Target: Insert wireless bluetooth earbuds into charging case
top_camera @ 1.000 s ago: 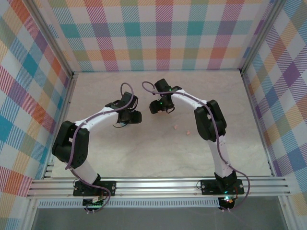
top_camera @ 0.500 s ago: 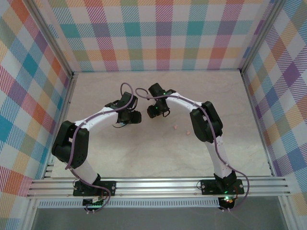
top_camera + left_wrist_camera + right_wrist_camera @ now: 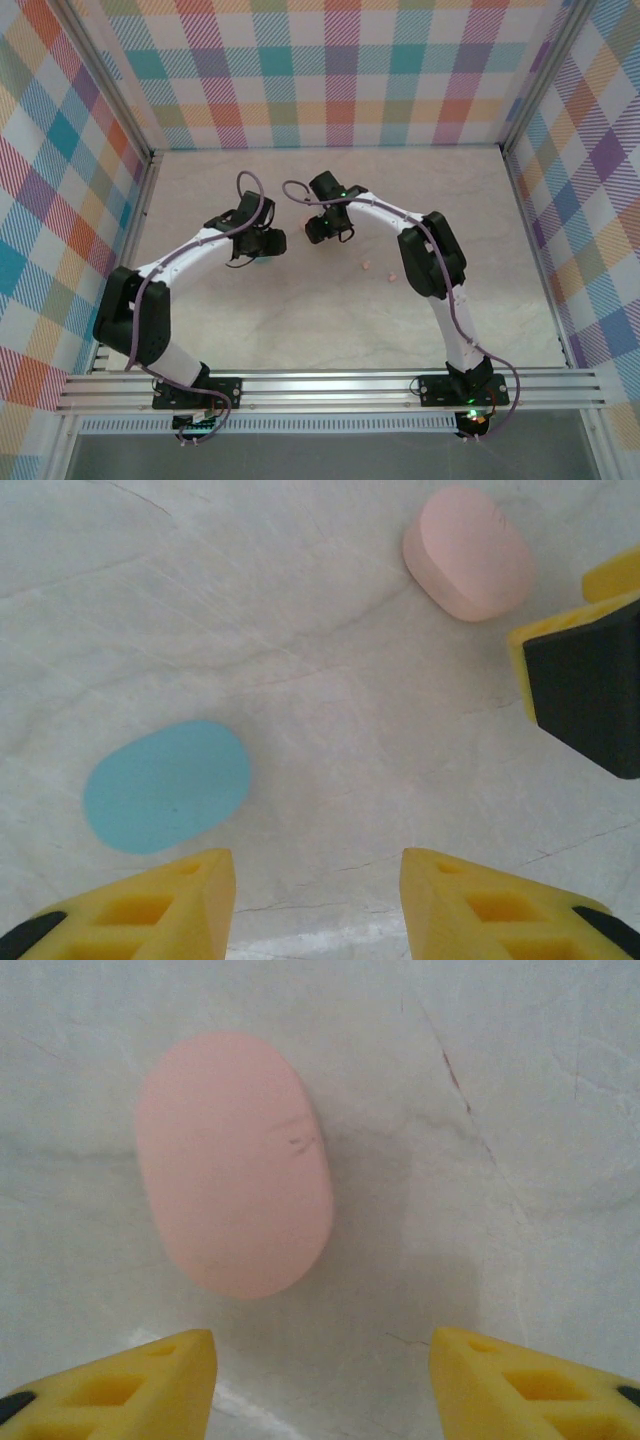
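A closed light blue oval case [image 3: 167, 785] lies on the table just ahead and to the left of my left gripper [image 3: 318, 900], which is open with nothing between its fingers. Farther off lies a closed salmon pink case [image 3: 468, 552], beside a finger of the right gripper [image 3: 585, 680]. In the right wrist view the pink case [image 3: 233, 1160] lies ahead and left of my open right gripper [image 3: 322, 1380], apart from both fingers. Two tiny pink earbuds [image 3: 367, 265] [image 3: 390, 276] lie on the table to the right of the right gripper [image 3: 327, 230]. The left gripper [image 3: 258, 244] hangs close beside it.
The pale marble-look table [image 3: 300, 310] is walled by plaid panels on three sides [image 3: 330, 80]. An aluminium rail [image 3: 330, 385] runs along the near edge with both arm bases. The two wrists are close together near the table's middle back.
The left arm has swung a little to the left, its elbow moving outward. The right gripper has shifted left and slightly nearer, over the pink case.
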Robot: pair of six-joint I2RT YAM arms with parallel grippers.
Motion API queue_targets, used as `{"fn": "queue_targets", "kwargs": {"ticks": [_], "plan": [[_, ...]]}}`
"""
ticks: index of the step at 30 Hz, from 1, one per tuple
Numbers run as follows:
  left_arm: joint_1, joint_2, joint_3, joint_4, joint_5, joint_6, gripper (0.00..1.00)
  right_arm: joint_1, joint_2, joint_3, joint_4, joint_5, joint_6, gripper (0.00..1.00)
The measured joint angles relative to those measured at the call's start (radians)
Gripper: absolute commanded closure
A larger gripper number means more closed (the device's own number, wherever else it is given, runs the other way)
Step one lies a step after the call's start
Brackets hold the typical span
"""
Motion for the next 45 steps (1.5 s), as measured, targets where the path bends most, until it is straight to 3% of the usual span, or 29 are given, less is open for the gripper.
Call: {"fn": "queue_targets", "kwargs": {"ticks": [6, 11, 17, 23, 27, 31, 35, 40, 42, 45], "plan": [[0.022, -0.043, -0.004, -0.013, 0.0, 0.0, 0.51, 0.0, 0.002, 0.052, 0.007, -0.074, -0.008, 0.33], [0.023, -0.061, -0.026, -0.019, 0.001, 0.003, 0.5, 0.0, 0.09, 0.209, -0.022, -0.097, -0.028, 0.32], [0.031, -0.077, -0.037, -0.023, 0.002, 0.004, 0.49, 0.0, 0.152, 0.243, -0.055, -0.101, -0.041, 0.31], [0.036, -0.089, -0.037, -0.024, 0.003, 0.008, 0.48, 0.0, 0.194, 0.274, -0.093, -0.101, -0.07, 0.32], [0.04, -0.09, -0.037, -0.023, 0.004, 0.015, 0.47, 0.0, 0.201, 0.293, -0.098, -0.106, -0.089, 0.38], [0.041, -0.099, -0.05, -0.015, 0.013, 0.032, 0.38, 0.0, 0.214, 0.3, -0.097, -0.106, -0.11, 0.46], [0.041, -0.136, -0.081, -0.014, 0.015, 0.05, 0.33, -0.002, 0.214, 0.3, -0.097, -0.105, -0.127, 0.47], [0.042, -0.189, -0.098, -0.011, 0.014, 0.075, 0.14, -0.002, 0.214, 0.299, -0.097, -0.104, -0.16, 0.44], [0.042, -0.212, -0.103, -0.008, 0.013, 0.089, 0.0, -0.002, 0.214, 0.298, -0.097, -0.105, -0.172, 0.44], [0.042, -0.24, -0.116, 0.011, 0.013, 0.095, 0.0, -0.002, 0.214, 0.298, -0.098, -0.101, -0.188, 0.52]]}}
